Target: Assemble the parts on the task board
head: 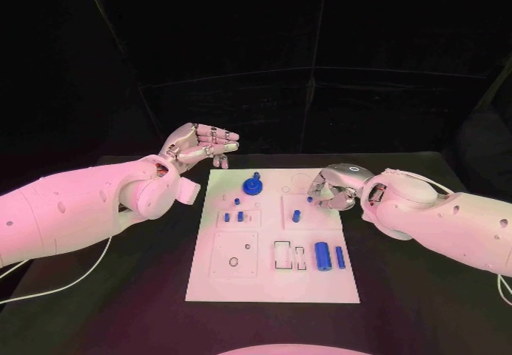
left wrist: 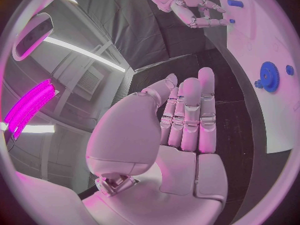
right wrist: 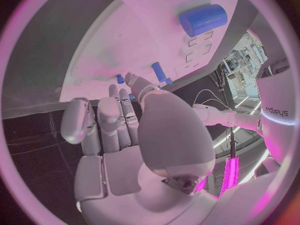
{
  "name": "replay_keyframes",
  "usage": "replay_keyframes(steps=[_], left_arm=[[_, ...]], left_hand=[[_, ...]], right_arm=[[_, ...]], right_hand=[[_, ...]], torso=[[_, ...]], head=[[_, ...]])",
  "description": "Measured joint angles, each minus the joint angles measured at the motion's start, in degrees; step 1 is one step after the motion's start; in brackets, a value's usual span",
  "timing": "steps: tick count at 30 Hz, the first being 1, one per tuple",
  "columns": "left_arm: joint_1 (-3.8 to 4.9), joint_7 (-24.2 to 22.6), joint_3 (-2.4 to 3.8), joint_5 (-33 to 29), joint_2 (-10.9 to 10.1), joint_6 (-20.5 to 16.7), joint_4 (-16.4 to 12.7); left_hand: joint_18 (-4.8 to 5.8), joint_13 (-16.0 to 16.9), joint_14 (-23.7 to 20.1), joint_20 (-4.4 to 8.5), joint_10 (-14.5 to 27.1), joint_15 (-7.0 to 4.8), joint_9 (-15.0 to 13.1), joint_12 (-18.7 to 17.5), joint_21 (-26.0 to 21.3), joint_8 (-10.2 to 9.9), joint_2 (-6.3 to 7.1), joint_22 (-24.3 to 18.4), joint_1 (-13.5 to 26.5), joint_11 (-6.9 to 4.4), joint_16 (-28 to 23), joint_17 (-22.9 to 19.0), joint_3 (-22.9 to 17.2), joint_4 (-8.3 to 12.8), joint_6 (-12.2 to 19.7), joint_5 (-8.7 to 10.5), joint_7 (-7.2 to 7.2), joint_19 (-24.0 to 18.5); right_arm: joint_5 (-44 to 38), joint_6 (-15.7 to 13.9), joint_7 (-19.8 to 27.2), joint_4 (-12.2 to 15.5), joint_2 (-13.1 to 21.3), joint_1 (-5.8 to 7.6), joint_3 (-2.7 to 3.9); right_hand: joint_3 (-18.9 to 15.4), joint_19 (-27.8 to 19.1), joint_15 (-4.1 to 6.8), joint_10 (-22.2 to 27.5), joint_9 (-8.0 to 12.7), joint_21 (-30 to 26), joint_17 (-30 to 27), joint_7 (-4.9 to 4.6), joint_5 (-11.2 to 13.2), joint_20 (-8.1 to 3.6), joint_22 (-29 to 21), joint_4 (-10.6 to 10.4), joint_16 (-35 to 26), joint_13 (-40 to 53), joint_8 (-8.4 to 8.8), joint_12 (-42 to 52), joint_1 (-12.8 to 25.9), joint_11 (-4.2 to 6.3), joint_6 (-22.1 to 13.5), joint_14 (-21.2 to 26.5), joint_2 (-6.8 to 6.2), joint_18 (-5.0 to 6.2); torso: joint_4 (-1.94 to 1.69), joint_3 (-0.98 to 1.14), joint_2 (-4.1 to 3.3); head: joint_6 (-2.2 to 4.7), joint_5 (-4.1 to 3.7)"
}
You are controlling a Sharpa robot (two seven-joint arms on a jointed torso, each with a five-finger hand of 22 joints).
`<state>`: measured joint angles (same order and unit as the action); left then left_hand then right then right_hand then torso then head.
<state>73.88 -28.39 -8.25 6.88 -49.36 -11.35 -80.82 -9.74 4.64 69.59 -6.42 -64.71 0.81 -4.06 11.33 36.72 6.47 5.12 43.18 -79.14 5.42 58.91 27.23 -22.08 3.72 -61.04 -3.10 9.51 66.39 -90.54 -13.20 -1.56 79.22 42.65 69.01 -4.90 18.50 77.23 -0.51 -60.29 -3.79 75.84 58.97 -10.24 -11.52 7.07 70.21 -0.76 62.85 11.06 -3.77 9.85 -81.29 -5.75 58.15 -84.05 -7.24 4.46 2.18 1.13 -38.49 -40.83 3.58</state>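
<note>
The white task board [head: 214,285] lies in the middle of the table. On it are a blue gear [head: 253,185] [left wrist: 269,76] at the far end, several small blue pegs [head: 240,216] left of centre, another peg [head: 297,216] [right wrist: 159,72], and a thick blue cylinder [head: 321,257] [right wrist: 203,19] beside a thinner one [head: 340,257]. My right hand [head: 336,186] [left wrist: 200,10] hovers over the board's far right corner, thumb and finger parted above a tiny blue part [left wrist: 232,21] [right wrist: 120,78]. My left hand [head: 200,146] [left wrist: 181,120] is raised off the board's far left corner, holding nothing.
The board has square and rectangular recesses [head: 283,255] near its front half. Black table [head: 416,296] surrounds the board on all sides. A white cable [head: 64,285] trails under my left arm.
</note>
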Motion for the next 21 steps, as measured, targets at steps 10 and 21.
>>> replay_keyframes(steps=[10, 21], left_arm=[[-0.03, -1.22, -0.05, -4.42, -0.35, -1.01, -1.29], [-0.04, -1.30, -0.11, -5.70, -0.50, -1.20, -1.79]], left_hand=[[0.01, -0.08, -0.39, 0.00, 0.22, 0.02, 0.10, 0.21, -0.55, 0.00, 0.00, -0.27, 0.00, 0.22, -0.23, -0.22, 0.00, 0.00, 0.22, 0.00, 0.21, 0.00], [0.01, -0.08, -0.39, 0.00, 0.22, 0.02, 0.09, 0.21, -0.55, 0.00, 0.00, -0.37, 0.00, 0.22, -0.22, -0.32, 0.00, 0.00, 0.22, 0.00, 0.21, 0.00]], right_arm=[[-1.48, -0.07, -0.31, -1.40, -2.00, -0.19, 0.03], [-1.84, 1.29, -1.02, -2.82, -3.28, -0.22, 0.03]], right_hand=[[1.33, 0.61, -0.41, 0.10, 0.00, 1.00, 1.33, -0.30, 0.51, 0.20, 1.25, 0.20, 1.72, -1.61, 0.00, -0.37, 0.23, -0.51, -0.78, 0.00, -0.23, -0.01], [3.98, 1.63, -0.41, -1.11, -0.13, 2.49, 2.99, -0.02, 1.17, 0.00, 2.95, 0.32, 4.01, -3.00, 0.00, -0.37, 0.70, -0.44, -0.33, 0.00, 0.24, -0.01]], torso=[[-0.07, 0.01, -0.04], [-0.08, -0.01, -0.03]], head=[[-0.30, 0.49], [-0.76, 0.46]])
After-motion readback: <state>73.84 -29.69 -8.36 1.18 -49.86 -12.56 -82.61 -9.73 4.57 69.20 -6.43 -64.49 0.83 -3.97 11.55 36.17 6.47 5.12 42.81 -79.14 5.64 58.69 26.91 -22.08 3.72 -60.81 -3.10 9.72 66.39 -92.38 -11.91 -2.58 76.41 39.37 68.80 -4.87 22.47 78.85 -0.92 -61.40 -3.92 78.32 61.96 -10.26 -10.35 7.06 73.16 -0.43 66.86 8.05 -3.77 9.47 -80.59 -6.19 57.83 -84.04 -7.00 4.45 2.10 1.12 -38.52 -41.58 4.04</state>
